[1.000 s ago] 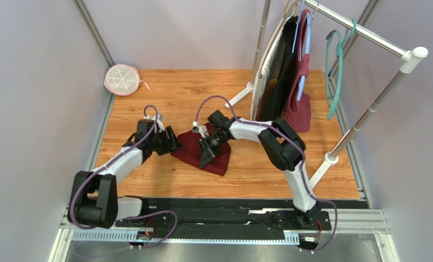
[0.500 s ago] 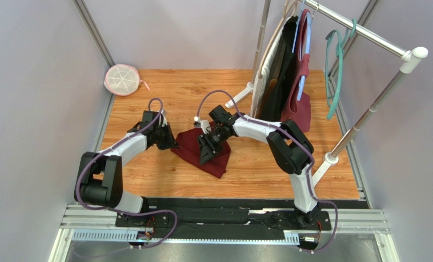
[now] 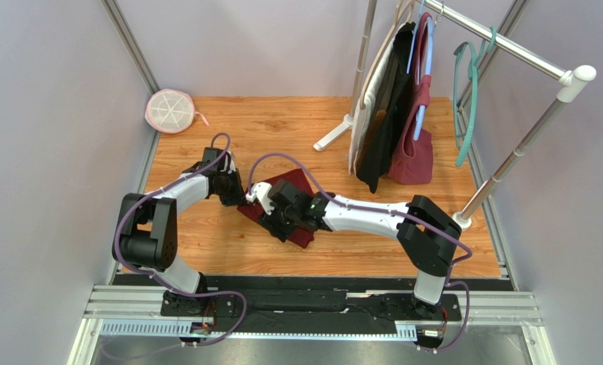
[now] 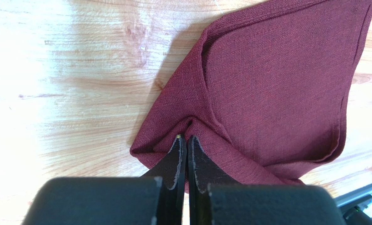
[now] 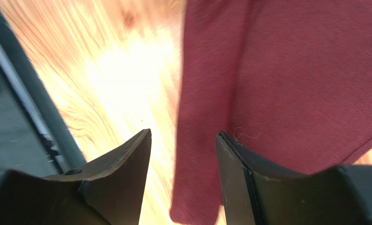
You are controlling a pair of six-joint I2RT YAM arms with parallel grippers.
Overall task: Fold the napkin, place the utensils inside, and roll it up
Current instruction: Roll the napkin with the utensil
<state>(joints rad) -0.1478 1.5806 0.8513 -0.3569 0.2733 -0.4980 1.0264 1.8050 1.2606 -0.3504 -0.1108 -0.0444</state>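
Observation:
The dark red napkin (image 3: 290, 185) lies folded on the wooden table, partly under my right arm. My left gripper (image 3: 236, 199) is at its left corner. In the left wrist view the jaws (image 4: 183, 138) are shut, and the napkin (image 4: 277, 84) puckers into a pinch at their tips. My right gripper (image 3: 277, 221) is low over the napkin's near-left part. In the right wrist view it (image 5: 183, 137) is open and straddles the edge of the napkin (image 5: 291, 84), one finger over bare wood and one over cloth. No utensils are in view.
A clothes rack stands at the back right, its foot (image 3: 333, 138) on the table, with a black garment (image 3: 379, 129), a burgundy bag (image 3: 412, 158) and a teal hanger (image 3: 469, 99). A round pink-and-white object (image 3: 170, 111) lies at the far left corner.
My right gripper has swung from the napkin's middle toward its near-left edge, the arm stretched low across the cloth. My left gripper has moved in onto the left corner. The napkin looks about as wide as before.

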